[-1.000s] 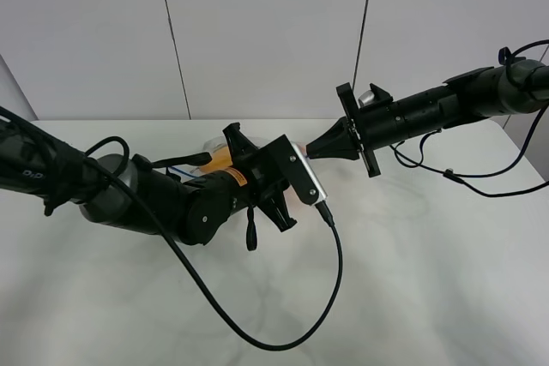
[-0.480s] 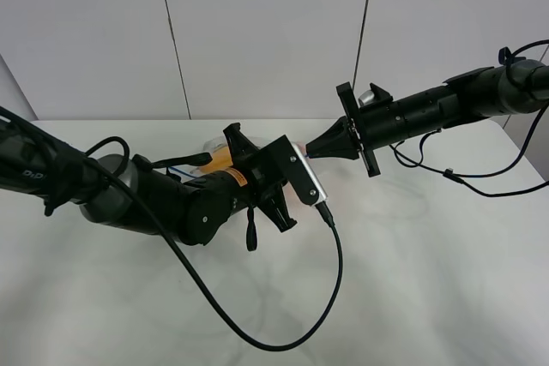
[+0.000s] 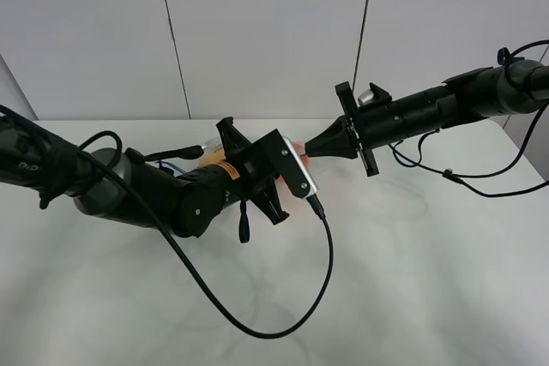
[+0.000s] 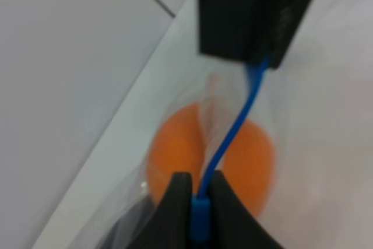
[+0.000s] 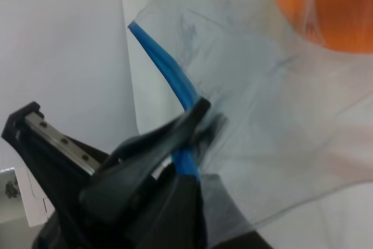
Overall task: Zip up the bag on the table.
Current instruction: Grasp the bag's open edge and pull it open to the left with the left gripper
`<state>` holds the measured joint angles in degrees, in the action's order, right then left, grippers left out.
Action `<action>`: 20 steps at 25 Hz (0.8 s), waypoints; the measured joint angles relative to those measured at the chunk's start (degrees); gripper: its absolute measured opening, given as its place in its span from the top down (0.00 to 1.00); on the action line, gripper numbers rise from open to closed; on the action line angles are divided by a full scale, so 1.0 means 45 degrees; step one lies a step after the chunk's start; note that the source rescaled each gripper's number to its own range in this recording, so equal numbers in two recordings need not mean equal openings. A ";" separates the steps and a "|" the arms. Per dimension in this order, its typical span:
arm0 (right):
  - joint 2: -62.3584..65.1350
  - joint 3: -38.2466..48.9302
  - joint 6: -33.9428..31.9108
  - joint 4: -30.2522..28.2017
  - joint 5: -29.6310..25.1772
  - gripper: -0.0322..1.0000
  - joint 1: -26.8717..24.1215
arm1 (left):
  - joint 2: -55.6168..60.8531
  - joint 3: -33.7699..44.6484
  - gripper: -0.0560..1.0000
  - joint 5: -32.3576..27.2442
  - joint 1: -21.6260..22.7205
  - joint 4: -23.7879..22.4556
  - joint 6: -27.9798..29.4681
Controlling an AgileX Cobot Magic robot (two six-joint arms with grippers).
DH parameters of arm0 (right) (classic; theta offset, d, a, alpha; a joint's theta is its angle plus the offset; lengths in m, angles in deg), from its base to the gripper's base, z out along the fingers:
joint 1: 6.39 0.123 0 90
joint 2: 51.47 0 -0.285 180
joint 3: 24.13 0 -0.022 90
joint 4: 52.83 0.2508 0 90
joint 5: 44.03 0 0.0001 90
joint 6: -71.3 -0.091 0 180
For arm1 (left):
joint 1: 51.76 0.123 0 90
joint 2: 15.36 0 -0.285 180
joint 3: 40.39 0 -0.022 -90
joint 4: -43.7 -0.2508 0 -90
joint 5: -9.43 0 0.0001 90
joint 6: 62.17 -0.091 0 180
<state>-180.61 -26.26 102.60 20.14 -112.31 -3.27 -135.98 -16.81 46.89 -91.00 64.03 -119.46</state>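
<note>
Two-armed zipping in hand, judged partway along. Closed narrowly in the left fingers [image 4: 175,214]: the bag's blue zip strip [image 4: 233,126], gripped at a thicker blue piece, likely the slider, on the left-arm side of the orange fruit [image 4: 247,161]. Clamped in the right fingers [image 5: 145,144]: the strip's other end, beyond the fruit. Wrapped around that fruit, the bag [image 4: 175,115], low over the worktop [image 3: 412,297]; resting or lifted, cannot tell. Next, probably: hold the right end taut and draw the slider away from it.
</note>
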 joint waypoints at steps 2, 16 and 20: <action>0.0000 0.0000 0.0000 0.0080 0.0132 0.97 0.0000 | 0.0000 0.0014 0.94 0.0033 0.0345 -0.0012 -0.0032; 0.0000 -0.0014 -0.0009 0.0201 0.0126 0.97 0.0111 | 0.0013 0.1825 0.95 0.2085 0.2978 -0.0340 -0.0615; 0.0000 -0.0014 -0.0009 0.0256 0.0126 0.97 0.0148 | 0.0013 0.1964 0.95 0.2163 0.3657 -0.0623 -0.0625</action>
<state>-180.61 -26.32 102.56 21.29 -111.75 -2.60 -135.93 -7.97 56.62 -74.54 61.22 -122.27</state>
